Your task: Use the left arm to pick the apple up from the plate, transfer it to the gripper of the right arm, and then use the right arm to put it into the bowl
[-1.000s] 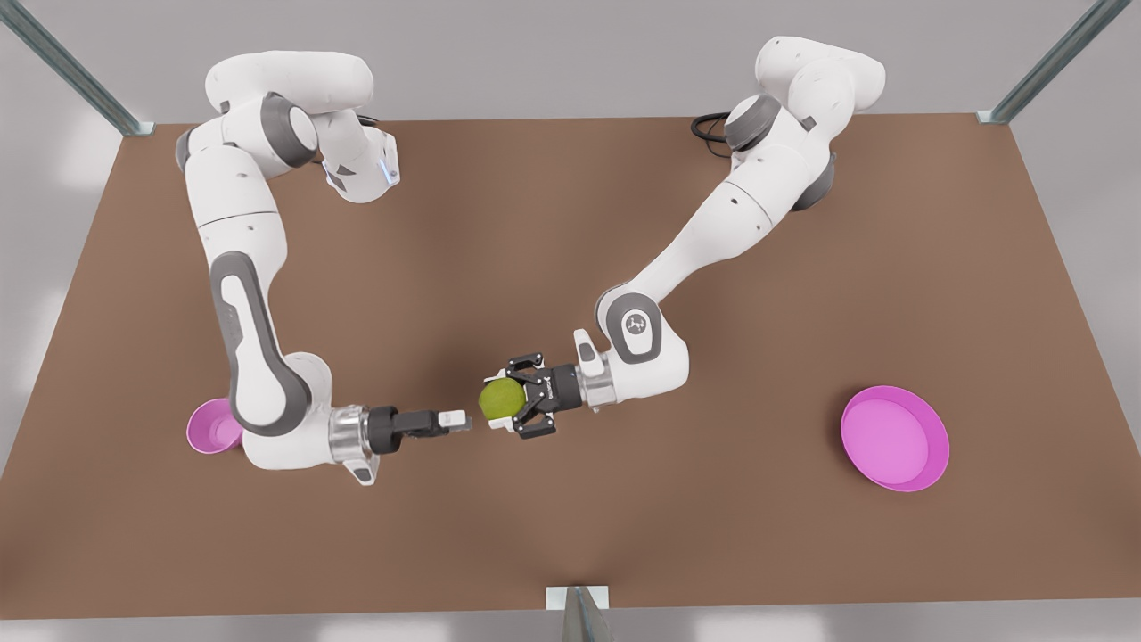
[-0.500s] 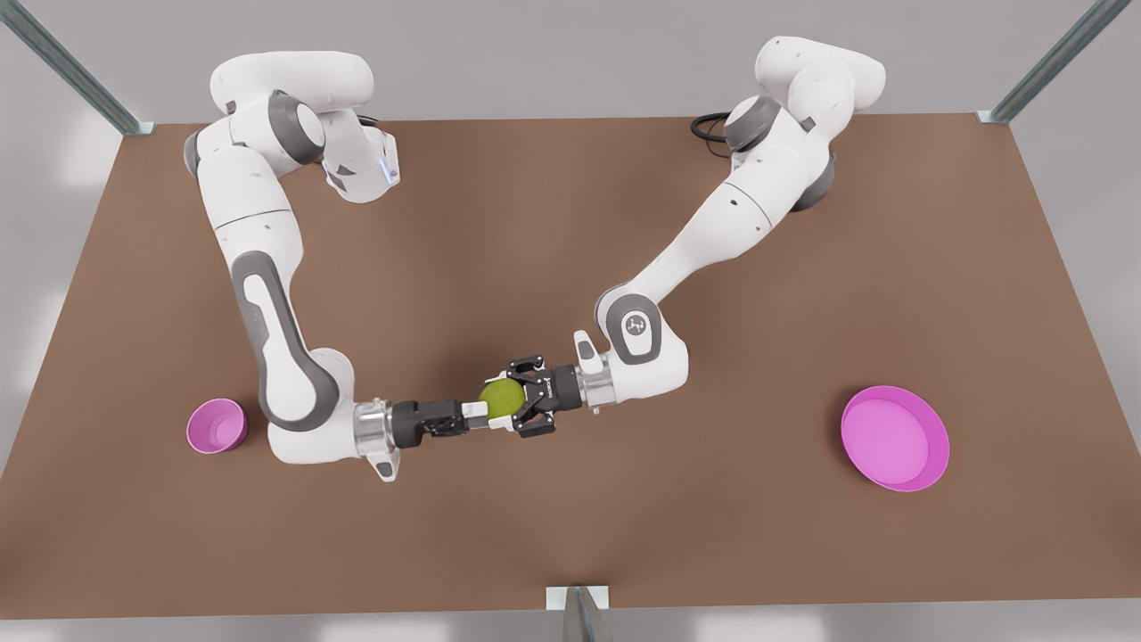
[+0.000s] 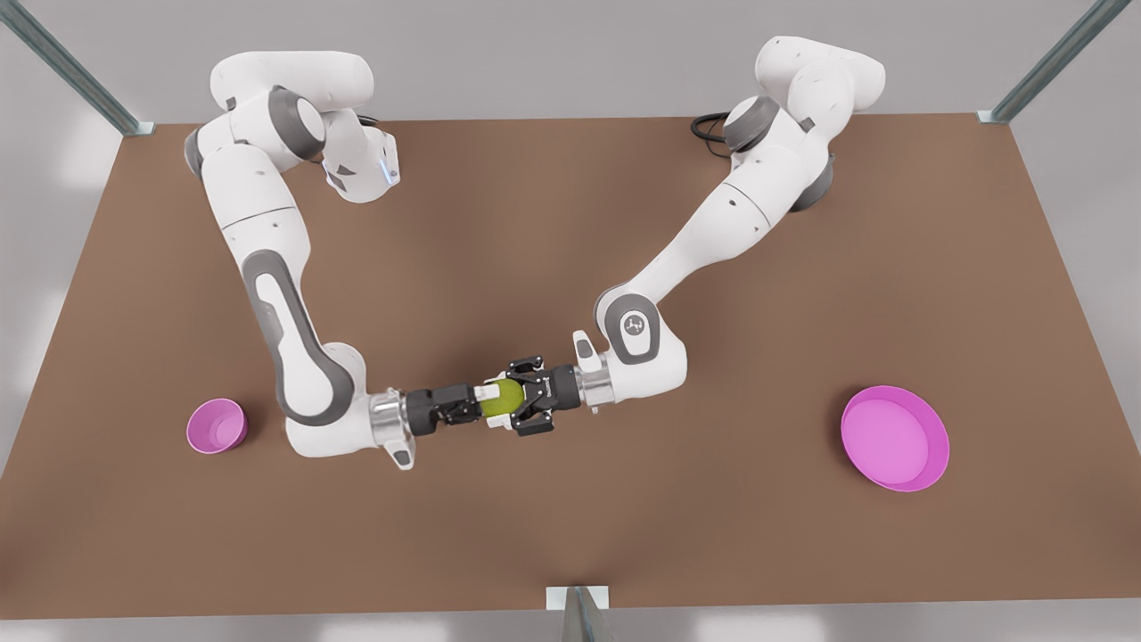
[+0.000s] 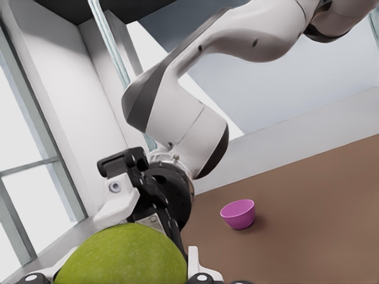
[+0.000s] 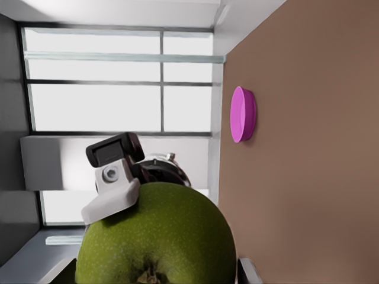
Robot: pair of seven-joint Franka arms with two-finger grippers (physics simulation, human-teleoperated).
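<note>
- The left gripper [image 3: 517, 399], on the arm at the front view's right, is pinching the apple [image 3: 502, 399] and holds it in the air above the middle of the table [image 3: 570, 232], its jaws reaching round the fruit from either side
- The right gripper [image 3: 480, 402], on the arm at the front view's left, is pushed up against the far side of the apple, nose to nose with the left one; whether it has closed on the fruit I cannot tell
- In the left wrist view the apple [image 4: 121, 257] sits right under the camera with the right gripper [image 4: 155, 208] touching it beyond
- The plate [image 3: 894, 437] lies well apart at the front view's right with nothing on it, so the pickup is done; the bowl [image 3: 216, 426] stands at the front view's left, near the right arm's wrist
- The step in hand looks like the handover itself, at the point where both grippers meet on the fruit
- Next, by my reading, the right gripper must have a firm squeeze on the apple before the left lets go and backs straight away; releasing too soon would drop the round fruit onto the table, where it could roll off
</note>
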